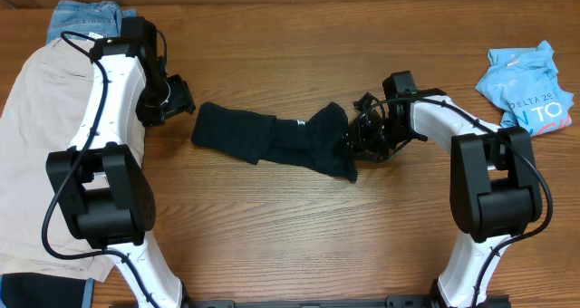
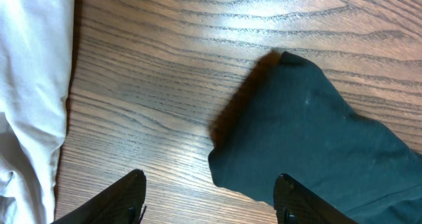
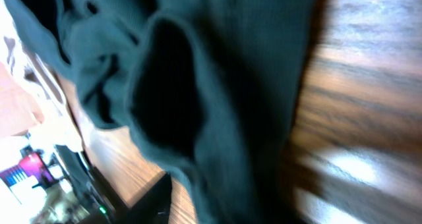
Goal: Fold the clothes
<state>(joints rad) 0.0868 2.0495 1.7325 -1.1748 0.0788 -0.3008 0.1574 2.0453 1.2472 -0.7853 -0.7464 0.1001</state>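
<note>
Black T-shirt lies bunched on the counter; soft and limp, probably best pinched at an end edge. Left end effector apart, beside its left end; right end effector buried in right-end cloth, grip unclear

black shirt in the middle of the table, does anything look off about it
Yes. The black shirt lies bunched into a narrow, twisted strip across the wooden table rather than spread flat, and its right end is crumpled up against the right end effector.
</note>
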